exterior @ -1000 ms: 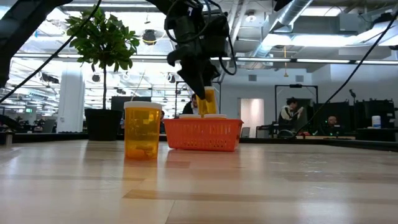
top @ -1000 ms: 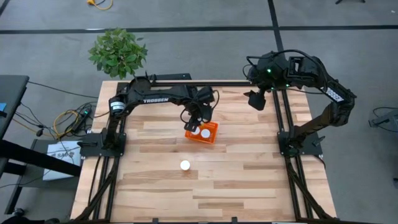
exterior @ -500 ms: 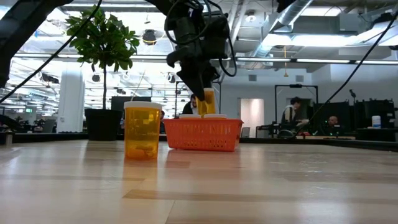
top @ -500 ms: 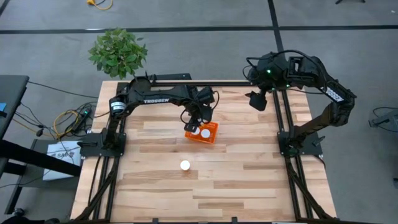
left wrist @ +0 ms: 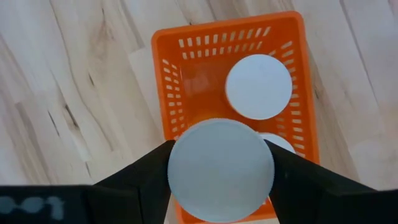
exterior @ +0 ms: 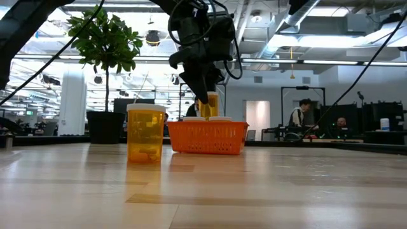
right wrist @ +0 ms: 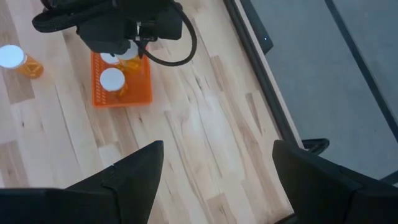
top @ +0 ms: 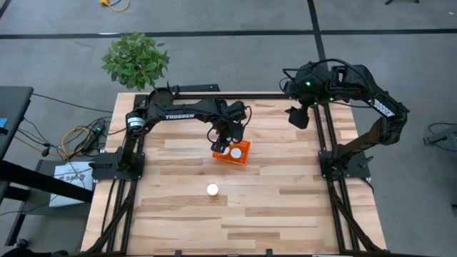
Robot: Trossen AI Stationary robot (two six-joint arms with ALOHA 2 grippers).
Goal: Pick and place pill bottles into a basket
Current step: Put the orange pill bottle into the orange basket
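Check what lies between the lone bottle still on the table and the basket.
Nothing: in the high view only bare wood separates the standing pill bottle from the orange basket, where the left gripper holds another bottle.

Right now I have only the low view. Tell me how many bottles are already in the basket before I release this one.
Observer: Two. The left wrist view shows one white cap in full inside the basket, and a second cap partly hidden under the held bottle.
Operator: Confirm the claw is over the basket, not beside it.
Observer: From above, the left claw, shut on the held bottle, hangs over one end of the basket.
Operator: Report the right arm.
Observer: The right claw is open above the far right part of the table, apart from the basket.
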